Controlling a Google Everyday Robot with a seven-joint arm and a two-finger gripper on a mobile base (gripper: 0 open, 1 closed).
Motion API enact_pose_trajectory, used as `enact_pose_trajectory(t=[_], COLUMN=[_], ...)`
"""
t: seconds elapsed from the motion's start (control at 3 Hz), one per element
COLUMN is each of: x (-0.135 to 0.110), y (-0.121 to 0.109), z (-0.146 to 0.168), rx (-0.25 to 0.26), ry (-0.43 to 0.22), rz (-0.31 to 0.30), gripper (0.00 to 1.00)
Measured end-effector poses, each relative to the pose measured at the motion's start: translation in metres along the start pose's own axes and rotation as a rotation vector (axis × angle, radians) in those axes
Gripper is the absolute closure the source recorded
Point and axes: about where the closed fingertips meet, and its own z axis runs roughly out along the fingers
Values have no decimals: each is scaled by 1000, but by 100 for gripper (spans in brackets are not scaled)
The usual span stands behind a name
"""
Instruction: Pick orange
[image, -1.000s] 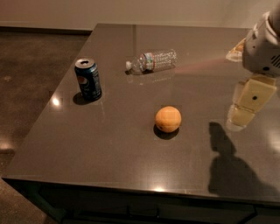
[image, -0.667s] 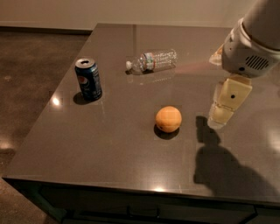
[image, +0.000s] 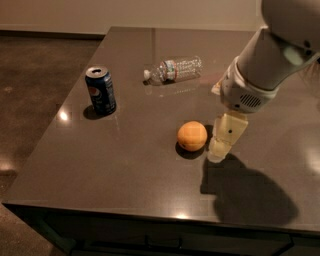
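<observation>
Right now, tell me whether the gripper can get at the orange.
Probably yes. The gripper hangs close beside the orange, low over the table, with nothing between them. The soda can and the lying water bottle are well away from both.

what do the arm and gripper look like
The arm is a thick, rounded white shell with a dark slotted grille on its wrist housing. The gripper, just right of the orange, is pale cream, blocky and tapering, with a small dark dot. No cables show.
</observation>
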Motion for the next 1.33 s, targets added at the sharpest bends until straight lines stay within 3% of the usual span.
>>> enact_pose_trajectory(t=[1.0, 1.33], x=[-19, -24], y=[16, 18], z=[54, 60], rx=[-27, -34], ry=[-55, -64], rz=[-61, -66], gripper=[0, 8])
